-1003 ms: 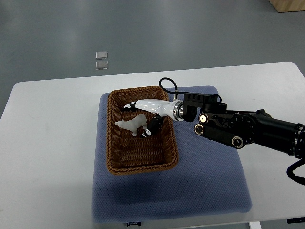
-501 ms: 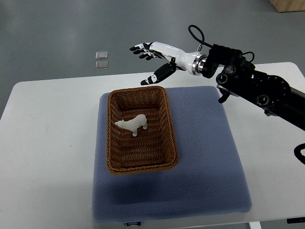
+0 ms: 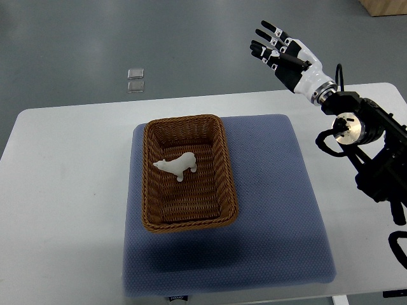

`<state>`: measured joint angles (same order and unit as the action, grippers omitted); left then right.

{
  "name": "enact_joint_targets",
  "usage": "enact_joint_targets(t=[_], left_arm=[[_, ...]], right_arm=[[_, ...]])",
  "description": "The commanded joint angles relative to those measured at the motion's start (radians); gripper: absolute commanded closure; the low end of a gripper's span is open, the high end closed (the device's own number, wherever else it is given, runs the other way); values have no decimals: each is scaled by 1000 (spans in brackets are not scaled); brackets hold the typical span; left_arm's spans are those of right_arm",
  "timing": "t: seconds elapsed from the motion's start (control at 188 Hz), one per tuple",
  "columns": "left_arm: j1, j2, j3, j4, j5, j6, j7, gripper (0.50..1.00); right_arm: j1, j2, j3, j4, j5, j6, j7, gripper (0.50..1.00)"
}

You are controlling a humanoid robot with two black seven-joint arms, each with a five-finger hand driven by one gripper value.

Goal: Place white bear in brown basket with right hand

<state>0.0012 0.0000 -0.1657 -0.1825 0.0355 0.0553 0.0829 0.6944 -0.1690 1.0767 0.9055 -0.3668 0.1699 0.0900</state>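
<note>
The white bear [image 3: 177,166] lies inside the brown wicker basket [image 3: 224,157], in its upper middle part. My right hand [image 3: 280,51] is raised high at the upper right, beyond the table's far edge, well away from the basket. Its fingers are spread and it holds nothing. The right arm [image 3: 362,136] comes in from the right edge. The left arm does not show.
The basket stands on a blue mat [image 3: 273,210] on a white table [image 3: 63,190]. Two small clear squares [image 3: 135,79] lie on the grey floor beyond the table. A wooden corner [image 3: 381,6] shows at the top right.
My right hand left the bear in the basket, then lifted out and swung up and to the right, far from the basket, fingers spread.
</note>
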Motion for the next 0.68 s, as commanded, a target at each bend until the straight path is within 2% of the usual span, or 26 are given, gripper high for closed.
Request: enact_joint_targets(t=[0.0,0.123,0.181,0.267,0.384,0.672], left_arm=[[0,0,0,0,0,0,0,500],[0,0,0,0,0,0,0,500],[0,0,0,0,0,0,0,500],[0,0,0,-2,0,0,0,500],[0,0,0,0,0,0,0,500],[0,0,0,-2,0,0,0,500]], right_arm=[[-29,11,9,-40,166,10,0,579],[-49,25,8,-116,296,95,11,579],[-58,39,8,-158,328,154,33,577],[-59,48,8,-203,339,200,59,576],[-61,49,8,-240,361,217,62,579],[-59,46,11,-241,371,217,63,576]])
